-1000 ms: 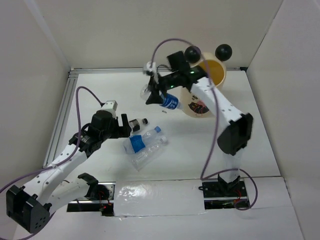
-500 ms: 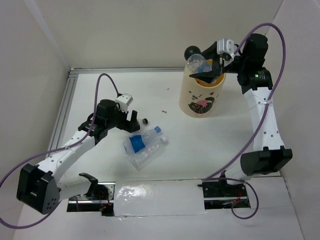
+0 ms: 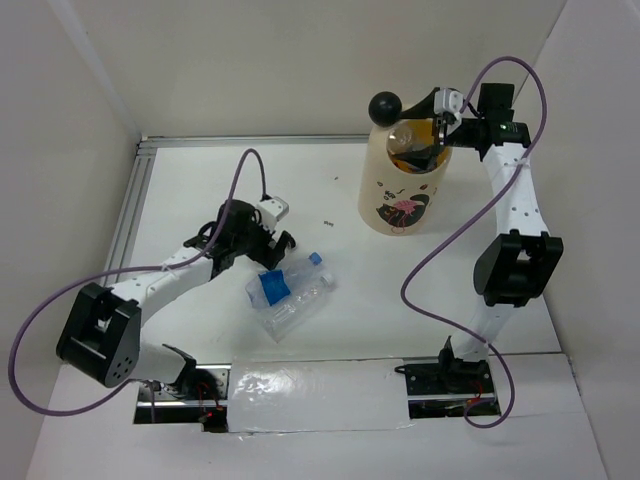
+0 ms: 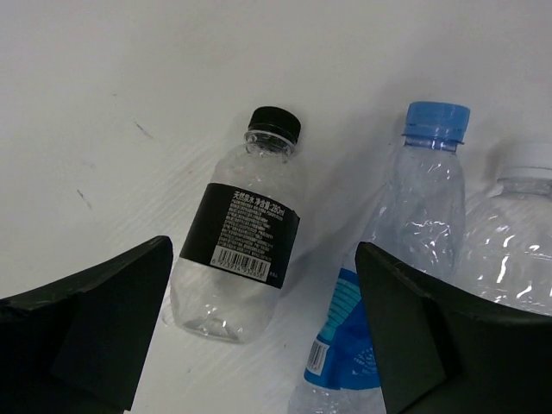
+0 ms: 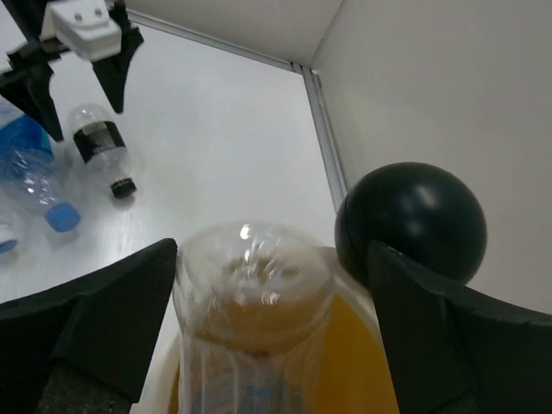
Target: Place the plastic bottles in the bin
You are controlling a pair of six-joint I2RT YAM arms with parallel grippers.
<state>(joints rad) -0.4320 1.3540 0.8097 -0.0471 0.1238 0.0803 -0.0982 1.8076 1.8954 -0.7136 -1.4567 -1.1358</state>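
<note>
The cream bin [image 3: 376,182] stands at the back right; its yellow inside [image 5: 366,379] and one black ball ear [image 5: 410,221] show in the right wrist view. A clear bottle [image 5: 253,297] sits bottom-up in the bin's mouth. My right gripper [image 5: 273,250] hangs open above it, with a gap at the right finger. My left gripper [image 4: 267,336] is open low over a black-labelled bottle [image 4: 241,237] lying on the table. Beside it lie a blue-capped, blue-labelled bottle [image 4: 418,216] and a white-capped clear bottle [image 4: 517,241].
The enclosure's white walls close in on the left, back and right, and a metal rail [image 3: 130,215] runs along the table's left edge. The right arm's purple cable [image 3: 455,240] loops down beside the bin.
My right arm swung from left of the bin to above its mouth with the bottle, and its jaws widened. My left gripper slid right, over the black-labelled bottle.
</note>
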